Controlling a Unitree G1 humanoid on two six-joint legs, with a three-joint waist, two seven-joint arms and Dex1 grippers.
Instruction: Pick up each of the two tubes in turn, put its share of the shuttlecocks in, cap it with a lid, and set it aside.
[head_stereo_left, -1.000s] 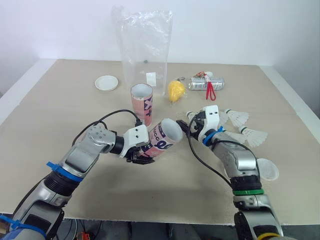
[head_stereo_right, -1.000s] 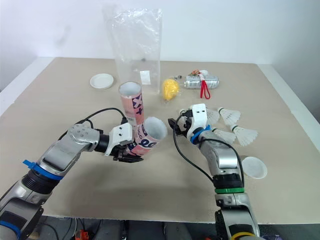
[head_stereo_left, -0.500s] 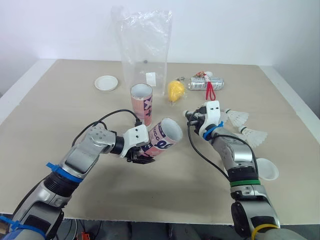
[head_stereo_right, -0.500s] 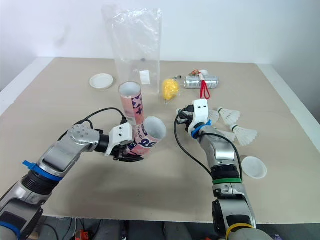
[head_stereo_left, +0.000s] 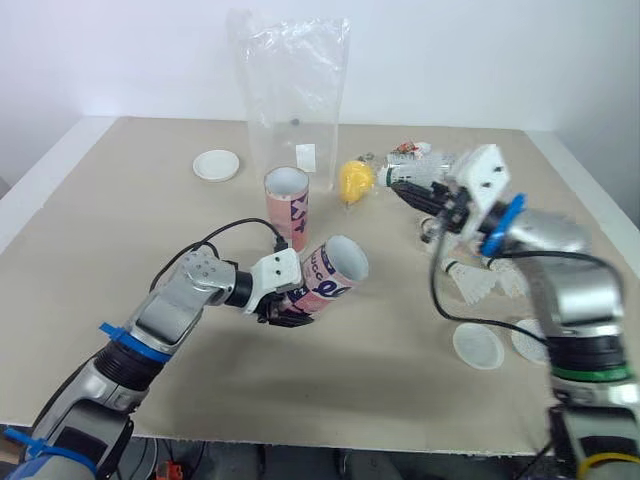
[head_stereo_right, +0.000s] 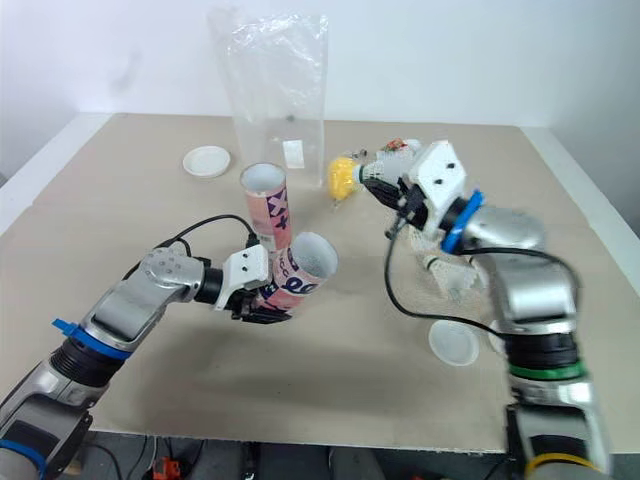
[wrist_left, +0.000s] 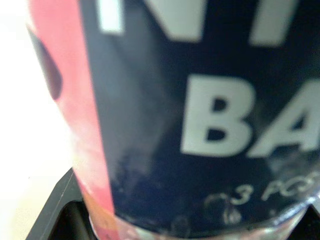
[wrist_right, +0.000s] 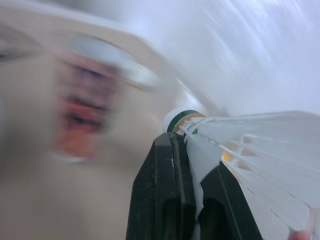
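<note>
The right claw (wrist_right: 192, 155) has risen from the desk (head_stereo_left: 120, 230) and is now clamped on a shuttlecock (wrist_right: 250, 145), with the cork pointing toward the robot's left. The picking is therefore done, and I judge that the next step is to carry it to the open mouth of the tilted tube (head_stereo_left: 332, 278), which the left claw (head_stereo_left: 290, 310) grips firmly just above the desk, in front of the upright second tube (head_stereo_left: 286, 200). Half a second ago the right claw was low beside the loose shuttlecocks (head_stereo_left: 470, 282), while the left arm and its tube have not moved.
</note>
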